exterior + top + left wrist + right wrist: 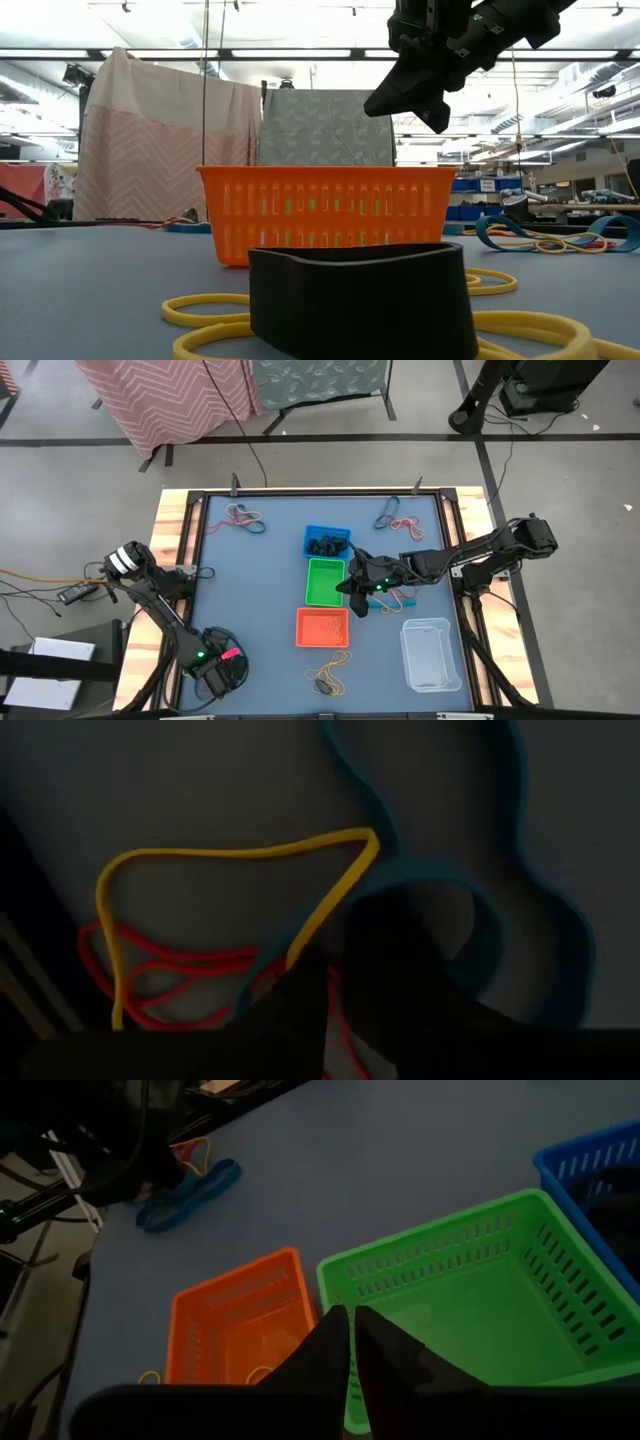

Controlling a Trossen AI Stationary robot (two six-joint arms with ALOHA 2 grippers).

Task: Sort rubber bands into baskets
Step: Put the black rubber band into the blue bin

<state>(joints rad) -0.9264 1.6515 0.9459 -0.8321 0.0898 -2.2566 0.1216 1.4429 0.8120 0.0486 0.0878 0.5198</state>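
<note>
A black rubber band [358, 298] lies nearest, before the orange basket [322, 211]. The right gripper [352, 584] (fingers together, empty) hovers over the green basket [322, 582]; whether the left gripper [226, 670] grips anything, I cannot tell.

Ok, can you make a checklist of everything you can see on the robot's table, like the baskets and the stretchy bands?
Surface: blue table top in a wooden frame.
Job's things: blue basket holds dark bands; green basket looks empty; orange basket; clear tub. Loose rubber bands lie in heaps around the table.
Clutter: nothing seen.
Grippers: right gripper shut, hovering at the green basket's edge, nothing seen in it. Left gripper low over a heap at the table's corner; grip unclear.
Cables: black cable on the floor.
Surroundings: draped cloth, workshop beyond.
</note>
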